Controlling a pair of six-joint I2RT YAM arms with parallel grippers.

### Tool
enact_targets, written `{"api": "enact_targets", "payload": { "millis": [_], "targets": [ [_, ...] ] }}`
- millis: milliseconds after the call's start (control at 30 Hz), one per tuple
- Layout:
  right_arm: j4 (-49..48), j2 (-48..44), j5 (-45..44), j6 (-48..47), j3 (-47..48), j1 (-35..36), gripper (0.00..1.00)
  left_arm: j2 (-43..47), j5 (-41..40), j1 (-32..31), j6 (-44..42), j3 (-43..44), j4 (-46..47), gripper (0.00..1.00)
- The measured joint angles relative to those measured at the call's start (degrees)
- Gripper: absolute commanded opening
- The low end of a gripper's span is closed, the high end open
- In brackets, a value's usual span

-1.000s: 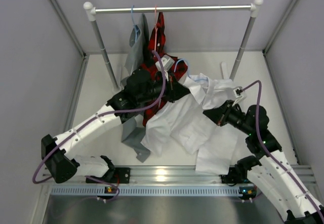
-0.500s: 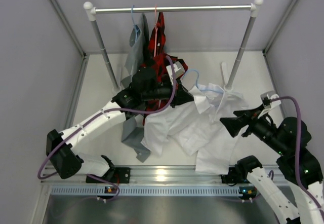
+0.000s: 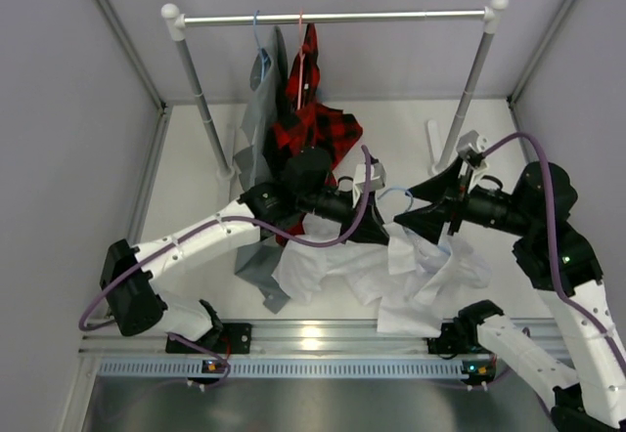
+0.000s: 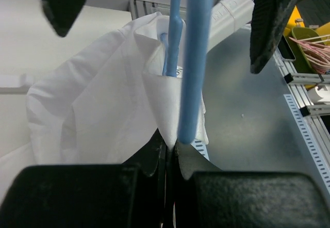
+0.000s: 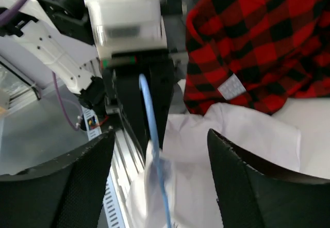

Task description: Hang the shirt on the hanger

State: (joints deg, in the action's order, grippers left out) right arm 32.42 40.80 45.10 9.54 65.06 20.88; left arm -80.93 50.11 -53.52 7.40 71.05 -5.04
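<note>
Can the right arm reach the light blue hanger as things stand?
Probably yes. The right gripper is open and faces the hanger; nothing visible lies between them.

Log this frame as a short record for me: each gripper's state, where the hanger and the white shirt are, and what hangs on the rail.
left gripper: shut on the shirt, fabric bunched at the fingertips
right gripper: open, jaws wide, facing the left gripper, holding nothing
hanger: off the rail, one wire running into a fold of the shirt
shirt: mostly crumpled on the table
rail: plaid shirt and grey shirt hanging
task: shirt not yet spread on the hanger
</note>
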Motion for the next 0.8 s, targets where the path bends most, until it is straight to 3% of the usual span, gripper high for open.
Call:
{"api": "enact_targets", "payload": {
  "millis": [33,100,133,200,533,600,633,667,800],
  "targets": [
    [-1.44,0.85,1.11,0.44,0.0,0.0,0.54,-0.26,0.37,-0.39,-0.33,0.02,-0.22,0.0],
    [-5.29,2.38,3.37,1.97,-0.2,0.0,0.47,-0.83,0.79,-0.76,-0.83,0.11,-0.76,0.0],
    [-7.5,2.93,4.44,3.06,-0.46,0.0,0.25,-1.2,0.94,-0.81,-1.18,0.28,-1.14,0.0],
    [-10.99,3.26,5.95,4.5,-1.29,0.02,0.0,-2.05,0.98,-0.81,-1.73,1.01,-2.51,0.0],
    [-15.67,-2.1,2.14,4.46,-3.98,0.02,0.0,-0.44,-6.4,-1.99,-3.3,3.82,-6.8,0.0],
    [-15.98,-2.99,1.29,4.0,-3.76,0.02,0.0,0.59,-7.76,-2.38,-3.37,4.33,-7.52,0.22],
    [-15.67,-3.39,0.83,3.61,-3.45,0.07,0.0,1.03,-8.41,-2.54,-3.37,4.52,-7.82,0.37],
    [-14.78,-3.78,0.28,3.45,-3.08,0.11,0.0,1.7,-9.9,-2.51,-3.48,4.74,-7.91,0.59],
    [-12.04,-5.01,-3.13,2.43,-1.57,0.11,0.0,5.81,-18.36,-1.18,-2.99,5.05,-8.48,0.76]
  ]
}}
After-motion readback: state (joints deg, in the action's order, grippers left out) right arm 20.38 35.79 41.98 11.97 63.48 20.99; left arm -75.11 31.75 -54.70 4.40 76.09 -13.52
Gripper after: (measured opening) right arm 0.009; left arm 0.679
